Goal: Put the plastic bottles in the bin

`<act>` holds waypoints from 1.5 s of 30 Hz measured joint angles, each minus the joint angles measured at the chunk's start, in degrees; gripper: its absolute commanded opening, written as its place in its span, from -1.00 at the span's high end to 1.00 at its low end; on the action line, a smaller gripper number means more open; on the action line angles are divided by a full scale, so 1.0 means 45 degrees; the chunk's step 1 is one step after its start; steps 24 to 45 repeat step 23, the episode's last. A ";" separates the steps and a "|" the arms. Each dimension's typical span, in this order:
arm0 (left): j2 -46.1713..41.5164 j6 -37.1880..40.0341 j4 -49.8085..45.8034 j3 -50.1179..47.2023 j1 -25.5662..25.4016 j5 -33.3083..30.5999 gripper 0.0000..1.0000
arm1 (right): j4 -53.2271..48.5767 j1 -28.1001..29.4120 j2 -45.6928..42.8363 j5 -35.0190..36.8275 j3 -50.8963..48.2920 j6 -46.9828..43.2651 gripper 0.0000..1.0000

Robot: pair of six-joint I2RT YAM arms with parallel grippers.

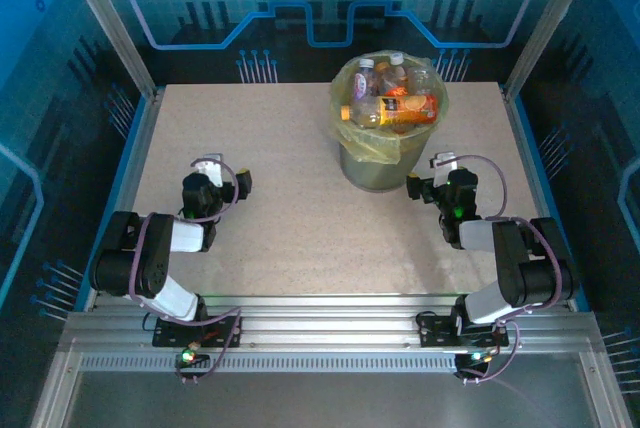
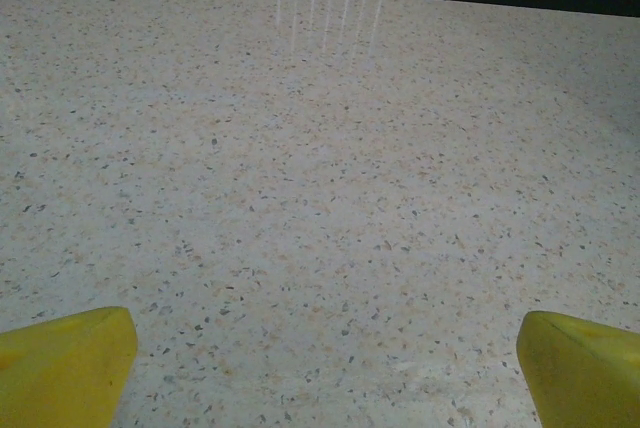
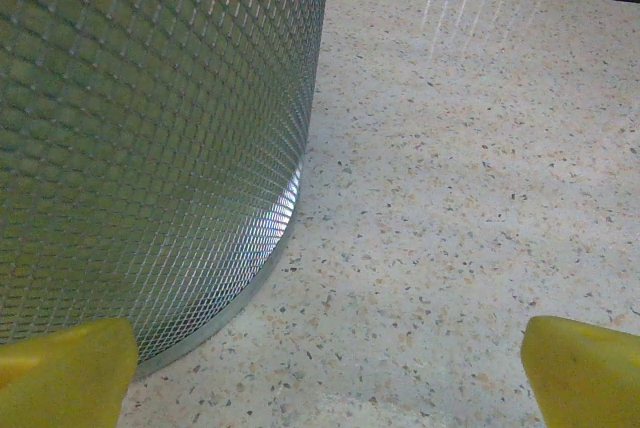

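The plastic bottles lie heaped inside the bin, which stands just left of the right gripper and well right of the left gripper. Both grippers gape wide, holding nothing, low over the desk.

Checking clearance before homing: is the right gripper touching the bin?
Cannot tell. Right wrist view: one fingertip of the open right gripper overlaps the bin's mesh wall, neither gap nor contact plain. Top view too coarse.

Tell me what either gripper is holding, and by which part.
Nothing. The left gripper and right gripper are open and empty; the bottles are in the bin.
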 measured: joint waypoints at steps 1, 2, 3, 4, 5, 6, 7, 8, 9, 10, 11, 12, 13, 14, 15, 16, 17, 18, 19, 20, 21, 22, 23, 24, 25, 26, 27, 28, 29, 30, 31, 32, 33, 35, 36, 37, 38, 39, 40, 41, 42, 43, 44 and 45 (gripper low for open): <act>0.0000 0.0019 -0.0010 0.0000 0.0000 0.0029 -0.98 | 0.0000 0.0000 0.0000 0.0000 0.0000 0.0000 -0.99; 0.0000 0.0024 -0.0019 0.0000 0.0000 0.0044 -0.98 | 0.0000 0.0000 0.0000 0.0005 0.0000 0.0000 -0.99; 0.0000 0.0029 -0.0034 0.0000 0.0000 0.0102 -0.98 | 0.0000 0.0000 0.0000 0.0000 0.0000 0.0000 -0.99; 0.0000 0.0029 -0.0039 0.0000 0.0000 0.0146 -0.98 | 0.0000 0.0000 0.0000 0.0000 0.0000 0.0000 -0.99; 0.0000 0.0034 -0.0034 0.0000 0.0000 0.0214 -0.98 | 0.0000 0.0000 0.0000 0.0005 0.0000 0.0000 -0.99; 0.0000 0.0034 -0.0039 0.0005 0.0000 0.0228 -0.98 | 0.0000 0.0000 0.0000 0.0000 0.0000 0.0000 -0.99; 0.0000 0.0034 -0.0039 0.0000 0.0000 0.0228 -0.98 | 0.0000 0.0000 0.0000 0.0005 0.0000 0.0000 -0.99; 0.0000 0.0034 -0.0039 0.0000 0.0000 0.0233 -0.98 | 0.0005 0.0000 0.0000 0.0000 0.0000 0.0000 -0.99; 0.0000 0.0034 -0.0039 0.0000 0.0000 0.0233 -0.98 | 0.0000 0.0000 0.0000 0.0000 0.0000 0.0000 -0.99; 0.0000 0.0039 -0.0039 0.0005 0.0000 0.0238 -0.98 | 0.0005 0.0000 0.0000 0.0005 0.0000 0.0000 -0.99; 0.0000 0.0034 -0.0039 0.0000 0.0000 0.0262 -0.98 | 0.0000 0.0000 0.0000 0.0005 0.0000 0.0000 -0.99; 0.0000 0.0034 -0.0039 0.0005 0.0000 0.0277 -0.98 | 0.0000 0.0000 0.0000 0.0005 0.0000 0.0000 -0.99; 0.0000 0.0034 -0.0039 0.0005 0.0000 0.0287 -0.98 | 0.0000 0.0000 0.0000 0.0005 0.0000 0.0000 -0.99; 0.0000 0.0034 -0.0039 0.0005 0.0000 0.0316 -0.98 | 0.0000 0.0000 0.0000 0.0005 0.0000 0.0000 -0.99; 0.0000 0.0034 -0.0039 0.0000 0.0000 0.0321 -0.98 | 0.0000 0.0000 0.0000 0.0000 0.0000 0.0000 -0.99; 0.0000 0.0034 -0.0039 0.0000 0.0000 0.0321 -0.98 | 0.0000 0.0000 0.0000 0.0000 0.0000 0.0000 -0.99; 0.0000 0.0034 -0.0039 0.0000 0.0000 0.0321 -0.98 | 0.0000 0.0000 0.0000 0.0005 0.0000 0.0000 -0.99; 0.0000 0.0034 -0.0039 0.0005 0.0000 0.0321 -0.98 | 0.0000 0.0000 0.0000 0.0000 0.0000 0.0000 -0.99; 0.0000 0.0034 -0.0039 0.0005 0.0000 0.0321 -0.98 | 0.0000 0.0000 0.0000 0.0005 0.0000 0.0000 -0.99; 0.0000 0.0034 -0.0039 0.0000 0.0000 0.0321 -0.98 | 0.0000 0.0000 0.0000 0.0005 0.0000 0.0000 -0.99; 0.0000 0.0034 -0.0039 0.0000 0.0000 0.0325 -0.98 | 0.0000 0.0000 0.0000 0.0000 0.0000 0.0000 -0.99; 0.0000 0.0034 -0.0039 0.0005 0.0000 0.0325 -0.98 | 0.0000 0.0000 0.0000 0.0005 0.0000 0.0000 -0.99; 0.0000 0.0034 -0.0039 0.0000 0.0000 0.0325 -0.98 | 0.0000 0.0000 0.0000 0.0000 0.0000 0.0000 -0.99; 0.0000 0.0034 -0.0039 0.0000 0.0000 0.0325 -0.98 | 0.0000 0.0000 0.0000 0.0000 0.0000 0.0000 -0.99; 0.0000 0.0034 -0.0039 0.0000 0.0000 0.0325 -0.98 | 0.0000 0.0000 0.0000 0.0000 0.0000 0.0000 -0.99; 0.0000 0.0034 -0.0039 0.0000 0.0000 0.0325 -0.98 | 0.0000 0.0000 0.0000 0.0000 0.0000 0.0000 -0.99; 0.0000 0.0034 -0.0039 0.0000 0.0000 0.0325 -0.98 | 0.0000 0.0000 0.0000 0.0000 0.0000 0.0000 -0.99; 0.0000 0.0034 -0.0039 0.0000 0.0000 0.0325 -0.98 | 0.0000 0.0000 0.0000 0.0000 0.0000 0.0000 -0.99; 0.0000 0.0034 -0.0039 0.0000 0.0000 0.0325 -0.98 | 0.0000 0.0000 0.0000 0.0000 0.0000 0.0000 -0.99; 0.0000 0.0034 -0.0039 0.0000 0.0000 0.0325 -0.98 | 0.0000 0.0000 0.0000 0.0000 0.0000 0.0000 -0.99; 0.0000 0.0034 -0.0039 0.0000 0.0000 0.0325 -0.98 | 0.0000 0.0000 0.0000 0.0000 0.0000 0.0000 -0.99; 0.0000 0.0034 -0.0039 0.0000 0.0000 0.0325 -0.98 | 0.0000 0.0000 0.0000 0.0000 0.0000 0.0000 -0.99; 0.0000 0.0034 -0.0039 0.0000 0.0000 0.0325 -0.98 | 0.0000 0.0000 0.0000 0.0000 0.0000 0.0000 -0.99; 0.0000 0.0034 -0.0039 0.0000 0.0000 0.0325 -0.98 | 0.0000 0.0000 0.0000 0.0000 0.0000 0.0000 -0.99; 0.0000 0.0034 -0.0039 0.0000 0.0000 0.0325 -0.98 | 0.0000 0.0000 0.0000 0.0000 0.0000 0.0000 -0.99; 0.0000 0.0034 -0.0039 0.0000 0.0000 0.0325 -0.98 | 0.0000 0.0000 0.0000 0.0000 0.0000 0.0000 -0.99; 0.0000 0.0034 -0.0039 0.0000 0.0000 0.0325 -0.98 | 0.0000 0.0000 0.0000 0.0000 0.0000 0.0000 -0.99; 0.0000 0.0034 -0.0039 0.0000 0.0000 0.0325 -0.98 | 0.0000 0.0000 0.0000 0.0000 0.0000 0.0000 -0.99; 0.0000 0.0034 -0.0039 0.0000 0.0000 0.0325 -0.98 | 0.0000 0.0000 0.0000 0.0000 0.0000 0.0000 -0.99; 0.0000 0.0034 -0.0039 0.0000 0.0000 0.0325 -0.98 | 0.0000 0.0000 0.0000 0.0000 0.0000 0.0000 -0.99; 0.0000 0.0034 -0.0039 0.0000 0.0000 0.0325 -0.98 | 0.0000 0.0000 0.0000 0.0000 0.0000 0.0000 -0.99; 0.0000 0.0034 -0.0039 0.0000 0.0000 0.0325 -0.98 | 0.0000 0.0000 0.0000 0.0000 0.0000 0.0000 -0.99; 0.0000 0.0034 -0.0039 0.0000 0.0000 0.0325 -0.98 | 0.0000 0.0000 0.0000 0.0000 0.0000 0.0000 -0.99; 0.0000 0.0034 -0.0039 0.0000 0.0000 0.0325 -0.98 | 0.0000 0.0000 0.0000 0.0000 0.0000 0.0000 -0.99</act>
